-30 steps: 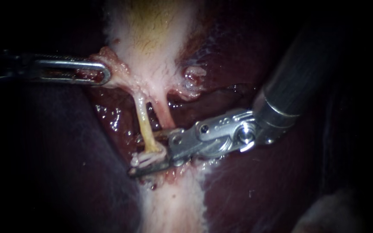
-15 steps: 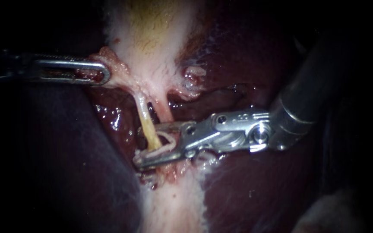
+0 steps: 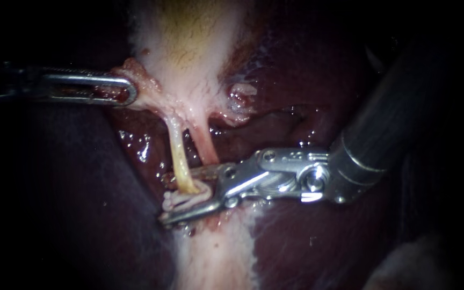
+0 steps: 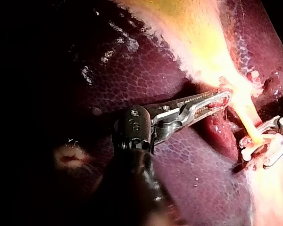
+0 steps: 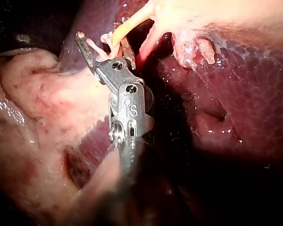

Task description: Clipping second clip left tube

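The yellow left tube (image 3: 178, 156) runs down from the gallbladder (image 3: 189, 48), with a pink right tube (image 3: 205, 144) beside it. My right instrument (image 3: 181, 194) has its jaws open astride the left tube's lower end. A white clip (image 3: 185, 200) lies between them around the tube. My left instrument (image 3: 122, 89) is shut on a tissue fold at the gallbladder's neck and holds it to the left. In the left wrist view its jaws (image 4: 219, 99) grip that fold, and the tube (image 4: 250, 123) and clip (image 4: 253, 147) show ahead. The right wrist view shows the open jaws (image 5: 104, 43) at the tube (image 5: 128, 22).
Dark liver (image 3: 71, 204) lies on both sides of the tubes, wet and glistening. A pale fatty band (image 3: 216, 258) continues below the clip. A small frayed stump of tissue (image 3: 241, 91) sits right of the gallbladder's neck. The right instrument's thick shaft (image 3: 382, 134) crosses the upper right.
My right instrument's jaws moved up the left tube half a second ago, then slid back down to its lower end. The left instrument has held still.
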You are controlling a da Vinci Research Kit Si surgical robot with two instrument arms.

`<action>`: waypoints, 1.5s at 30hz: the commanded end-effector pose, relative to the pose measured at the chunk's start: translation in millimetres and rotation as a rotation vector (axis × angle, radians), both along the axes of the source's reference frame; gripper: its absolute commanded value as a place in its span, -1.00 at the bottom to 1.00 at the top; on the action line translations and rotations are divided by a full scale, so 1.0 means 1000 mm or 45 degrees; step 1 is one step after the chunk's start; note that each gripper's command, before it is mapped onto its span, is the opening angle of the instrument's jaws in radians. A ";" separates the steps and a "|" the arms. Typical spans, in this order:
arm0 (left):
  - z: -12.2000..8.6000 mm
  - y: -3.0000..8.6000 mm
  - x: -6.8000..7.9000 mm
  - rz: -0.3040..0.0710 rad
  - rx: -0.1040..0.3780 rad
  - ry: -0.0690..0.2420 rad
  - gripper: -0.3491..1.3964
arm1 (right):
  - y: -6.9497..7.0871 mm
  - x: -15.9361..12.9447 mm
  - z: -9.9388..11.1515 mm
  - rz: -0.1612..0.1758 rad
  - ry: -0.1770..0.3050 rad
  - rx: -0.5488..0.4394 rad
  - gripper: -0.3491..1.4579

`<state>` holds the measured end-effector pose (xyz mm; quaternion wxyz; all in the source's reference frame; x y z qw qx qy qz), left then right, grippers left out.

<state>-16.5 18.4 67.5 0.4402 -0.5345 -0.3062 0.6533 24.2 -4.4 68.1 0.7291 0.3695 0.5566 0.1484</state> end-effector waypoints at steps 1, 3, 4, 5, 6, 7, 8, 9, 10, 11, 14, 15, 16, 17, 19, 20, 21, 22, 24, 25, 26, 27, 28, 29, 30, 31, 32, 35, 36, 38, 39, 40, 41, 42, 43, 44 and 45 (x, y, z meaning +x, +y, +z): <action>0.0000 0.0000 0.0000 0.000 0.000 0.000 -1.00 | -0.0001 0.0001 0.0001 0.000 -0.001 0.000 -0.06; 0.0000 0.0000 0.0000 0.000 0.000 0.000 -1.00 | -0.0002 0.0005 0.0003 0.005 0.002 0.007 -0.06; 0.0000 0.0000 0.0000 0.000 0.000 0.000 -1.00 | -0.0003 0.0007 0.0004 0.007 0.005 0.007 -0.06; 0.0000 0.0000 0.0000 0.000 0.000 0.000 -1.00 | -0.0004 0.0008 0.0005 0.009 0.008 0.006 -0.06; 0.0000 0.0000 0.0000 0.000 0.000 0.000 -1.00 | -0.0005 0.0009 0.0006 0.008 0.012 0.006 -0.06; 0.0000 0.0000 0.0000 0.000 0.000 0.000 -1.00 | -0.0006 0.0009 0.0006 0.007 0.013 0.005 -0.06; 0.0000 0.0000 0.0000 0.000 0.000 0.000 -1.00 | -0.0006 0.0009 0.0006 0.008 0.014 0.013 -0.06; 0.0000 0.0000 0.0000 0.000 0.000 0.000 -1.00 | -0.0007 0.0009 0.0005 0.009 0.017 0.014 -0.06; 0.0000 0.0000 0.0000 0.000 0.000 0.000 -1.00 | -0.0007 0.0010 0.0004 0.009 0.017 0.014 -0.06; 0.0000 0.0000 0.0000 0.000 0.000 0.000 -1.00 | -0.0007 0.0010 0.0004 0.010 0.021 0.015 -0.06; 0.0000 0.0000 0.0000 0.000 0.000 0.000 -1.00 | -0.0009 0.0009 0.0001 0.015 0.024 0.039 -0.07; 0.0000 0.0000 0.0000 0.000 0.000 0.000 -1.00 | -0.0009 0.0009 0.0000 0.016 0.028 0.040 -0.07; 0.0000 0.0000 0.0000 0.000 0.000 0.000 -1.00 | -0.0010 0.0008 -0.0003 0.016 0.032 0.042 -0.07; 0.0000 0.0000 0.0000 0.000 0.000 0.000 -1.00 | -0.0011 0.0008 -0.0005 0.022 0.033 0.057 -0.07; 0.0000 0.0000 0.0000 0.000 0.000 0.000 -1.00 | -0.0014 0.0007 -0.0011 0.015 0.043 0.070 -0.07; 0.0000 0.0000 0.0000 0.000 0.000 0.000 -1.00 | -0.0016 0.0007 -0.0015 0.006 0.055 0.074 -0.07; 0.0000 0.0000 0.0000 0.000 0.000 0.000 -1.00 | -0.0018 0.0007 -0.0018 0.000 0.058 0.075 -0.07; 0.0000 0.0000 0.0000 0.000 0.000 0.000 -1.00 | -0.0020 0.0008 -0.0024 -0.012 0.063 0.083 -0.07; 0.0000 0.0000 0.0001 0.000 0.000 0.000 -1.00 | -0.0023 0.0008 -0.0030 -0.029 0.069 0.092 -0.08; 0.0000 0.0000 0.0001 0.000 0.000 0.000 -1.00 | -0.0026 0.0009 -0.0035 -0.039 0.078 0.094 -0.08; 0.0000 0.0000 0.0001 0.000 0.000 0.000 -1.00 | -0.0027 0.0010 -0.0038 -0.047 0.087 0.096 -0.08; -0.0001 0.0000 0.0001 0.000 0.000 0.000 -1.00 | -0.0028 0.0011 -0.0040 -0.054 0.092 0.104 -0.08; -0.0001 0.0000 0.0001 0.001 0.000 0.000 -1.00 | -0.0030 0.0012 -0.0044 -0.063 0.101 0.106 -0.08; -0.0001 0.0000 0.0001 0.001 0.001 0.000 -1.00 | -0.0031 0.0013 -0.0046 -0.072 0.105 0.107 -0.09; -0.0001 0.0000 0.0001 0.001 0.001 -0.001 -1.00 | -0.0032 0.0013 -0.0047 -0.082 0.110 0.108 -0.09; -0.0001 0.0000 0.0001 0.000 0.001 0.000 -1.00 | -0.0032 0.0014 -0.0049 -0.087 0.113 0.108 -0.09; -0.0001 0.0000 0.0001 0.001 0.001 -0.001 -1.00 | -0.0032 0.0014 -0.0049 -0.087 0.113 0.107 -0.09; 0.0000 0.0000 0.0001 0.001 0.001 -0.001 -1.00 | -0.0032 0.0014 -0.0048 -0.082 0.115 0.107 -0.09; 0.0000 0.0000 0.0001 0.001 0.001 -0.001 -1.00 | -0.0031 0.0014 -0.0048 -0.081 0.115 0.107 -0.09; 0.0000 0.0000 0.0001 0.001 0.001 -0.001 -1.00 | -0.0030 0.0014 -0.0046 -0.078 0.113 0.106 -0.11; 0.0000 0.0000 0.0001 0.000 0.001 0.000 -1.00 | -0.0029 0.0014 -0.0045 -0.078 0.113 0.107 -0.11; 0.0000 0.0000 0.0001 0.000 0.001 0.000 -1.00 | -0.0028 0.0013 -0.0045 -0.078 0.113 0.107 -0.13; 0.0000 0.0000 0.0001 0.000 0.001 0.000 -1.00 | -0.0027 0.0013 -0.0044 -0.074 0.112 0.106 -0.16; 0.0000 0.0001 0.0001 0.000 0.001 0.000 -1.00 | -0.0026 0.0013 -0.0043 -0.072 0.115 0.107 -0.19; 0.0000 0.0001 0.0001 0.000 0.001 0.000 -1.00 | -0.0025 0.0013 -0.0042 -0.072 0.115 0.107 -0.22; 0.0000 0.0001 0.0001 0.000 0.001 -0.001 -1.00 | -0.0024 0.0013 -0.0040 -0.073 0.111 0.106 -0.24; 0.0001 0.0001 0.0001 0.000 0.001 -0.001 -1.00 | -0.0023 0.0012 -0.0039 -0.073 0.103 0.103 -0.27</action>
